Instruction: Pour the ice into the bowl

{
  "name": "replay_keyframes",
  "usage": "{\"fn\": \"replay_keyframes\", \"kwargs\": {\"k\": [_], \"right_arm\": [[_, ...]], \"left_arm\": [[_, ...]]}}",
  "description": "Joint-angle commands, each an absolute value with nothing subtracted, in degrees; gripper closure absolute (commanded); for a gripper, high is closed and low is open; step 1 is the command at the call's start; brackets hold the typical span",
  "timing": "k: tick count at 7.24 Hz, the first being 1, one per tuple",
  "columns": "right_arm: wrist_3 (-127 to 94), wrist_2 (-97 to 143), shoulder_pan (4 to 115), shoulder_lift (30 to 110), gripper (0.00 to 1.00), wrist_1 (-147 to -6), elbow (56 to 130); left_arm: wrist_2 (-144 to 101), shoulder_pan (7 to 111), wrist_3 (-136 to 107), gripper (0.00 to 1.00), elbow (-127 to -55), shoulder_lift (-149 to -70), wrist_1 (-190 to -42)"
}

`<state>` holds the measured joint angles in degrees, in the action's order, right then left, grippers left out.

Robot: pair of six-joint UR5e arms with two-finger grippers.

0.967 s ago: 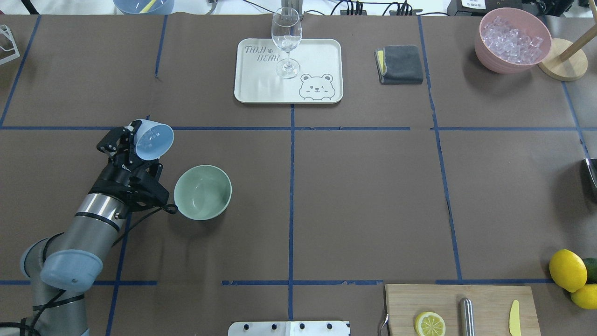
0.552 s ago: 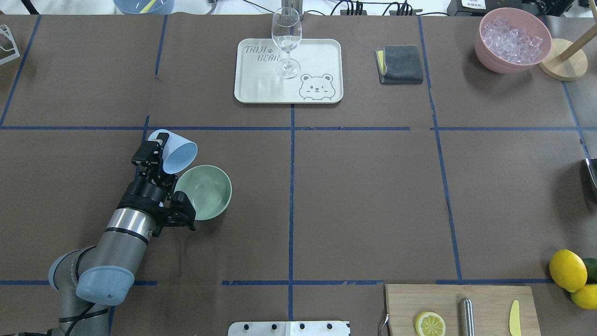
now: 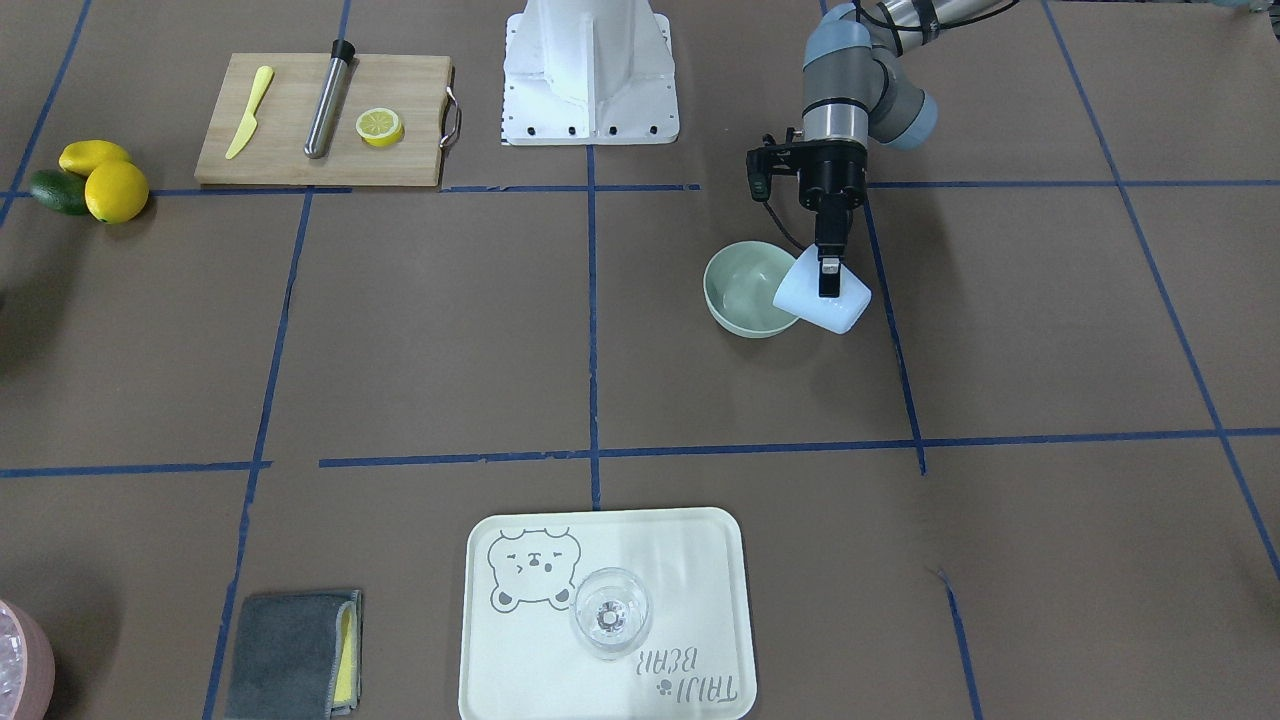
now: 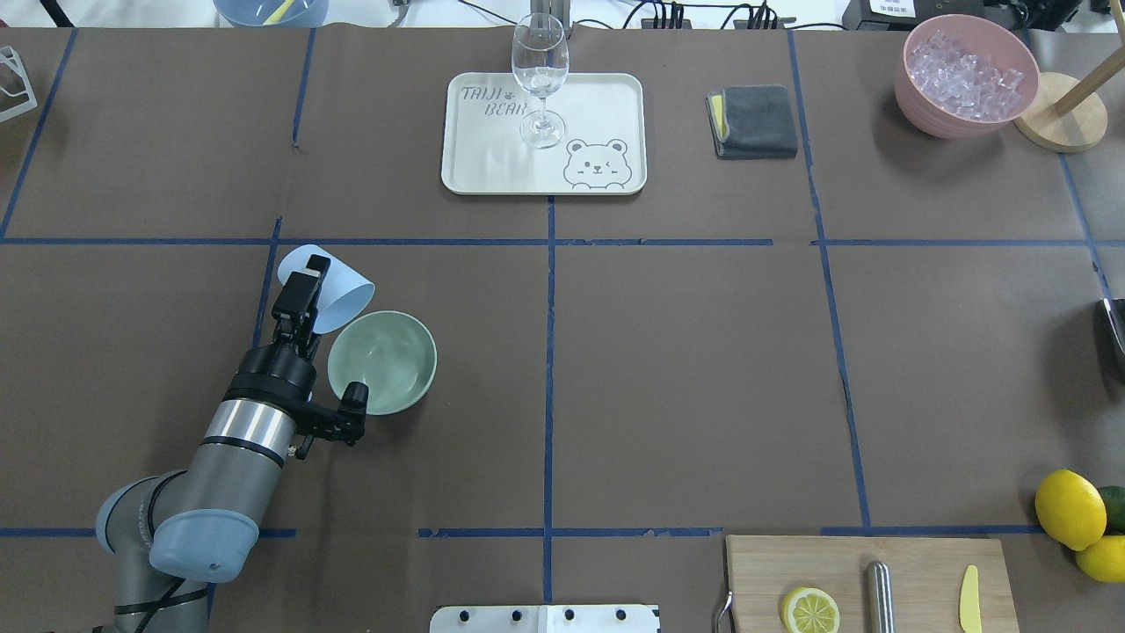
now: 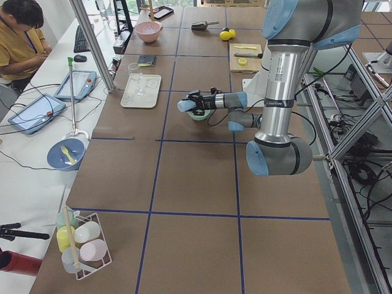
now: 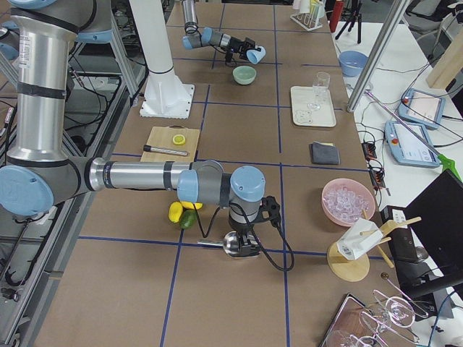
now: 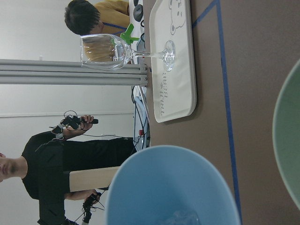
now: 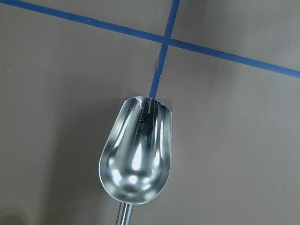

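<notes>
My left gripper is shut on a pale blue cup and holds it tipped on its side, mouth toward the mint-green bowl and over its far-left rim. In the front view the cup overlaps the bowl's edge. The left wrist view looks into the cup; a little clear ice lies at its bottom, and the bowl's rim is at the right. My right gripper hangs over a metal scoop; I cannot tell whether it is open or shut.
A white bear tray with a wine glass stands at the far middle. A grey cloth and a pink bowl of ice cubes are at the far right. A cutting board and lemons are near right.
My left gripper has moved right, toward the bowl, and rolled over. The blue cup went from mouth-up to lying on its side at the bowl's rim.
</notes>
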<state>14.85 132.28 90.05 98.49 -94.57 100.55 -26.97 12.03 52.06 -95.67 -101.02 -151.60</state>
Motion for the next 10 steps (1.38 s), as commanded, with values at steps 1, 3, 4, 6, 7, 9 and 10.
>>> {"fn": "replay_keyframes", "kwargs": {"k": [1, 3, 4, 6, 7, 9, 10], "right_arm": [[14.9, 132.3, 90.2, 98.6, 0.0, -94.6, 100.5], [14.9, 132.4, 90.2, 98.6, 0.0, -94.5, 100.6], [14.9, 132.4, 90.2, 98.6, 0.0, -94.6, 100.6], [14.9, 132.3, 90.2, 98.6, 0.0, -94.6, 100.6], [14.9, 132.3, 90.2, 98.7, 0.0, -94.5, 100.6], [14.9, 132.3, 90.2, 98.7, 0.0, -94.5, 100.7], [14.9, 132.4, 90.2, 98.7, 0.0, -94.6, 100.7]], "left_arm": [[-25.4, 11.2, 58.7, 1.0, -95.7, -101.0, -151.7], [-25.3, 11.1, 58.7, 1.0, -95.6, -101.0, -151.7], [-25.1, 11.0, 58.7, 1.0, -95.6, -100.9, -151.7], [-24.6, 10.5, 58.7, 1.0, -95.6, -100.9, -151.8], [-24.6, 10.5, 58.7, 1.0, -95.6, -100.9, -151.8], [-24.6, 10.5, 58.7, 1.0, -95.6, -100.9, -151.8], [-24.5, 10.5, 58.7, 1.0, -95.6, -100.9, -152.0]]}}
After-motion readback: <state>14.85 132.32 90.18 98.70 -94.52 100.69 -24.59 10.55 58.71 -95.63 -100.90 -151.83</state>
